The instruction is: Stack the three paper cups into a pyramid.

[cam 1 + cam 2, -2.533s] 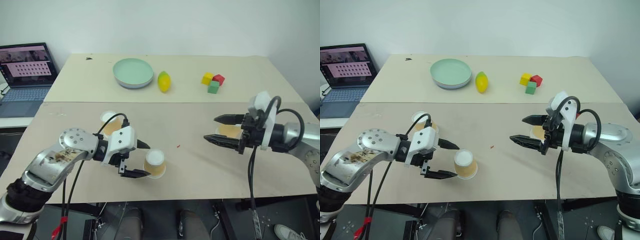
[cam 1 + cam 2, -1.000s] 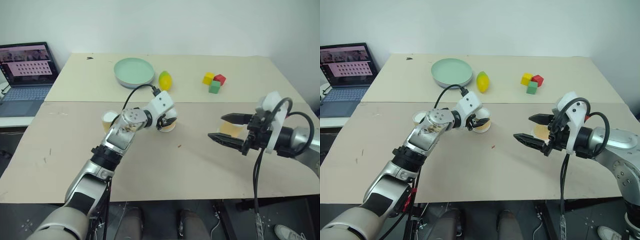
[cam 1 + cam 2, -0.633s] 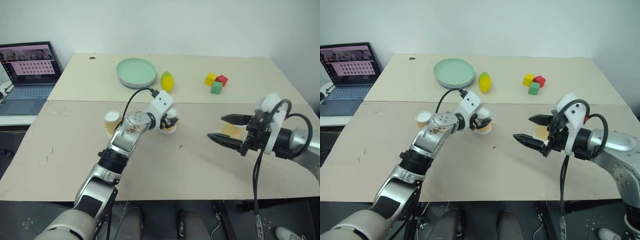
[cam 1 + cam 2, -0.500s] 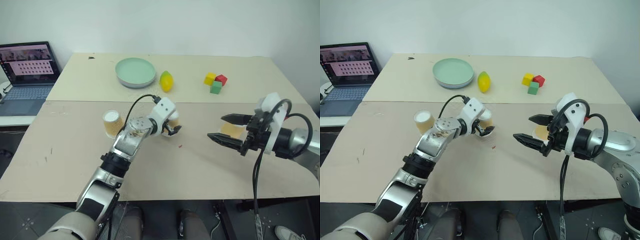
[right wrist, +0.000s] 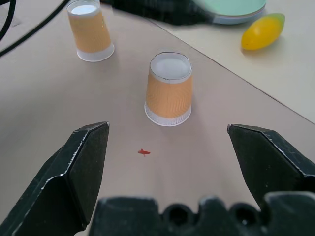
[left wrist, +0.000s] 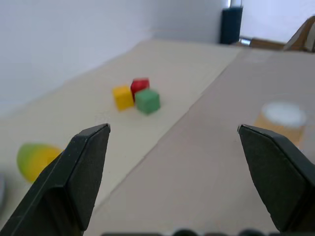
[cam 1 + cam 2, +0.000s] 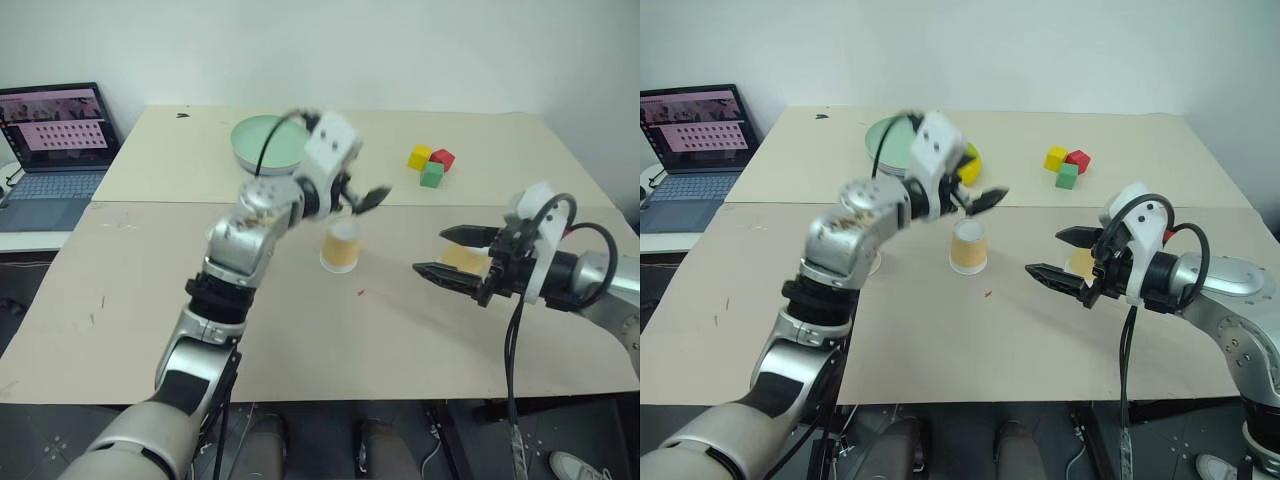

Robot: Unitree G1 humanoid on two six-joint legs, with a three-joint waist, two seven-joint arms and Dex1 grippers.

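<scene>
A: What takes the most room?
B: The bench, then the laptop at the left edge and the green plate near the top centre.

A: And the arms?
B: The left gripper is raised in the upper middle, fingers spread wide, empty. The right gripper sits at the right, fingers also wide, holding nothing.

A: The cups?
B: One cup stands upside down in the centre, below the left gripper. A second cup stands inverted beyond it in the right wrist view. A third cup sits beyond the right fingers, unclamped.

A: Smaller things?
B: A lemon beside the plate, and coloured blocks at upper right.
</scene>
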